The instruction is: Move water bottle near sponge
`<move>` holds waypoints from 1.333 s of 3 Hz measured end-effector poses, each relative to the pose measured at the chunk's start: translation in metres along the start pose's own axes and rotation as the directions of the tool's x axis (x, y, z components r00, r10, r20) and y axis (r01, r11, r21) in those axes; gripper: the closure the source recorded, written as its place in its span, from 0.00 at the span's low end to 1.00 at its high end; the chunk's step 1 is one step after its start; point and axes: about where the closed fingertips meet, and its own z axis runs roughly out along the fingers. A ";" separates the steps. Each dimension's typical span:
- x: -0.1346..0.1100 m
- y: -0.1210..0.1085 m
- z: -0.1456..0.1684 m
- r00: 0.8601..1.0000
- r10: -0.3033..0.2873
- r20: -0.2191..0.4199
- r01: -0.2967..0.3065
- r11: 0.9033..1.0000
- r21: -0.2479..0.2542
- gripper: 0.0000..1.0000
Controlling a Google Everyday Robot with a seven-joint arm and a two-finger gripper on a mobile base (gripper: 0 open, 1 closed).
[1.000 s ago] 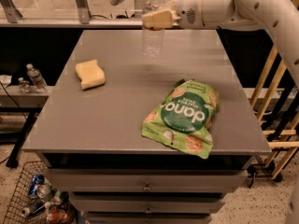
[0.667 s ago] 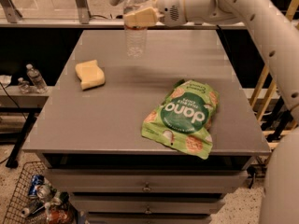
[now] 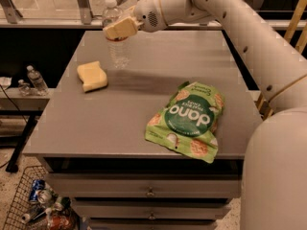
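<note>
The water bottle [image 3: 117, 49] is clear with a white cap and a thin red band. It stands upright at the back left of the grey table [image 3: 134, 109]. My gripper [image 3: 118, 28] is shut on the bottle's upper part, with a pale yellow pad across its front. The white arm reaches in from the upper right. The sponge [image 3: 92, 76] is a pale yellow block lying flat on the table, a short way to the front left of the bottle. There is a small gap between bottle and sponge.
A green snack bag [image 3: 188, 120] lies at the table's front right. Small clear bottles [image 3: 36, 79] stand on a low shelf left of the table. A wire basket [image 3: 36, 207] with cans sits on the floor at lower left. Drawers run below the tabletop.
My gripper has carried the water bottle leftward across the back of the table, closer to the sponge. The sponge and snack bag have not moved.
</note>
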 end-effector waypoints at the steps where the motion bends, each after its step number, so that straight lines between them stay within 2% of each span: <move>1: 0.010 0.008 0.019 1.000 0.011 -0.027 -0.012 0.999 -0.033 1.00; 2: 0.016 0.015 0.030 0.999 0.019 -0.034 -0.021 0.998 -0.059 1.00; 4: 0.023 0.022 0.041 0.998 0.060 -0.004 -0.061 0.992 -0.109 1.00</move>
